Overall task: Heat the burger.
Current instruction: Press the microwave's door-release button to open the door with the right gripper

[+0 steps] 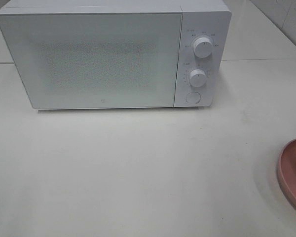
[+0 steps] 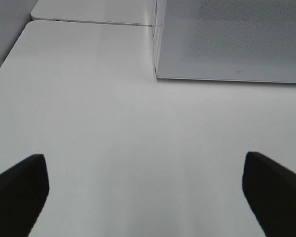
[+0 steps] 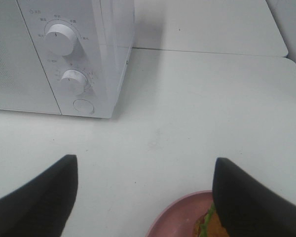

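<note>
My left gripper [image 2: 144, 163] hangs wide open over the table [image 1: 138, 168]. The microwave [image 1: 89, 59] stands at the back, door shut, with open tabletop in front of it. My right gripper [image 3: 145, 163] is spread and empty. Beside its finger I see the burger [image 3: 210, 226], only green lettuce and a brown edge showing, on the pink plate [image 3: 172, 217] at the far right.

Left hand [image 2: 144, 170] and right hand [image 3: 145, 168] both spread wide.
</note>
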`<action>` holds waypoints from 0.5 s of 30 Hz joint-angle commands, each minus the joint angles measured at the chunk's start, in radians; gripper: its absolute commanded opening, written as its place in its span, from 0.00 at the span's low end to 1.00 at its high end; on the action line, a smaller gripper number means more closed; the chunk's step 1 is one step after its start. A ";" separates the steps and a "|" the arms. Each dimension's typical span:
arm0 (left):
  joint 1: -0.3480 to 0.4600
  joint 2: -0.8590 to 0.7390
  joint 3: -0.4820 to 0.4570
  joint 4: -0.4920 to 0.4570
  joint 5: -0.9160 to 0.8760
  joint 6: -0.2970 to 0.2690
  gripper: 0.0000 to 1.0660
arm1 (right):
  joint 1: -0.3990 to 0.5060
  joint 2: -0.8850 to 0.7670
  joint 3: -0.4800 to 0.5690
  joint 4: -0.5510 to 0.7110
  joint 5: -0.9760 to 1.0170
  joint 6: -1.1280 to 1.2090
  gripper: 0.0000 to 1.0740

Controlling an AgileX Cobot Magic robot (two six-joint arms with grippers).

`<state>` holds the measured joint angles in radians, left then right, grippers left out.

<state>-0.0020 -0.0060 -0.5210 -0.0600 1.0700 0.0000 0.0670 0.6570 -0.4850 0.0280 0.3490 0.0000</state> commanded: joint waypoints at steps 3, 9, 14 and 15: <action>0.003 -0.018 0.002 -0.009 0.001 0.000 0.94 | -0.005 0.111 0.002 -0.010 -0.129 0.025 0.70; 0.003 -0.018 0.002 -0.009 0.001 0.000 0.94 | -0.005 0.228 0.002 -0.012 -0.320 0.042 0.70; 0.003 -0.018 0.002 -0.009 0.001 0.000 0.94 | -0.005 0.317 0.003 -0.034 -0.458 0.042 0.70; 0.003 -0.018 0.002 -0.009 0.001 0.000 0.94 | -0.005 0.317 0.003 -0.034 -0.458 0.042 0.70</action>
<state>-0.0020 -0.0060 -0.5210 -0.0600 1.0700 0.0000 0.0670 0.9490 -0.4840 0.0140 -0.0440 0.0320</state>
